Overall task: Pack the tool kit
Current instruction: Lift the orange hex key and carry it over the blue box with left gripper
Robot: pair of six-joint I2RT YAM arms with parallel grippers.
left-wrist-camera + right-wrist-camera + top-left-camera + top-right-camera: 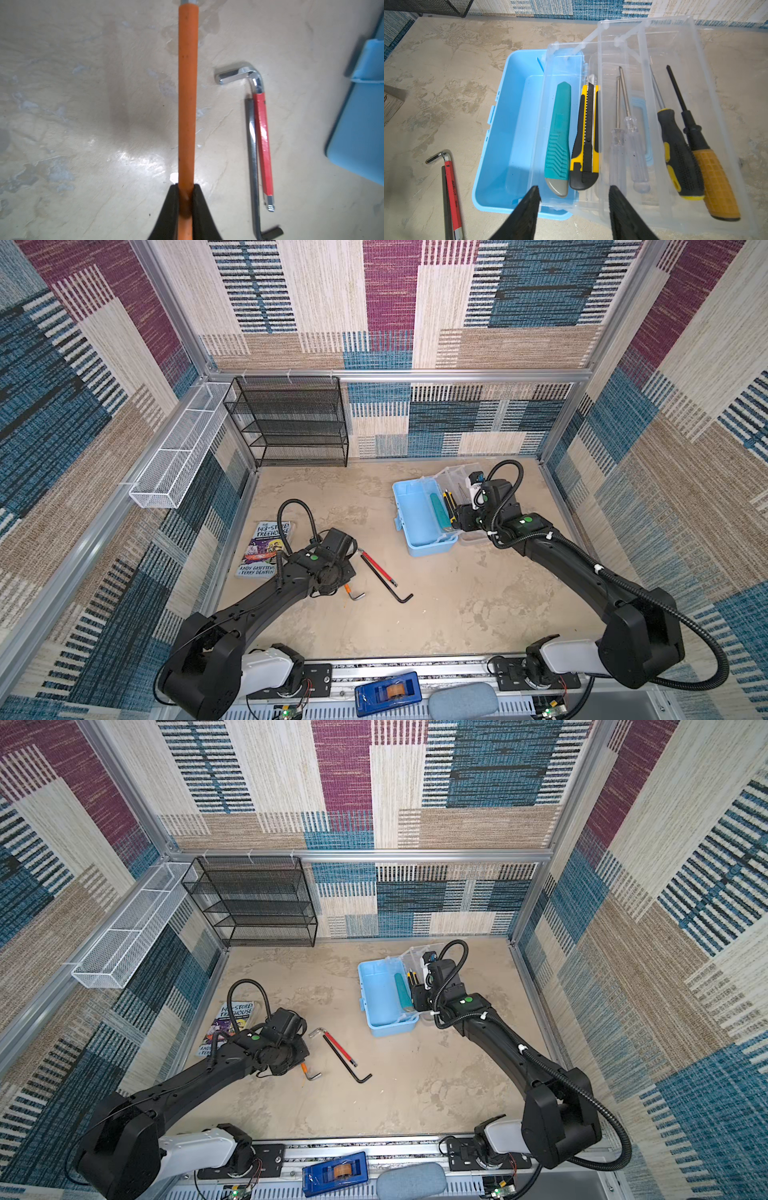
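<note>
Knives (557, 141), screwdrivers (679, 153) sit in your case (508, 145); left gripper (186, 187) clamps orange hex key (187, 93), right gripper (574, 193) gapes empty; red hex key (265, 145), black hex key (254, 166) unpacked at case's 7 o'clock

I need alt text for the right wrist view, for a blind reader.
An open pale blue tool case with clear fold-out trays holds a teal utility knife, a yellow utility knife, two clear-handled screwdrivers, a black-and-yellow screwdriver and an orange-handled screwdriver. The right fingers stand open above the case; a red-sleeved hex key lies on the table.

Hex keys (378, 568) left of tool kit (419, 518)
</note>
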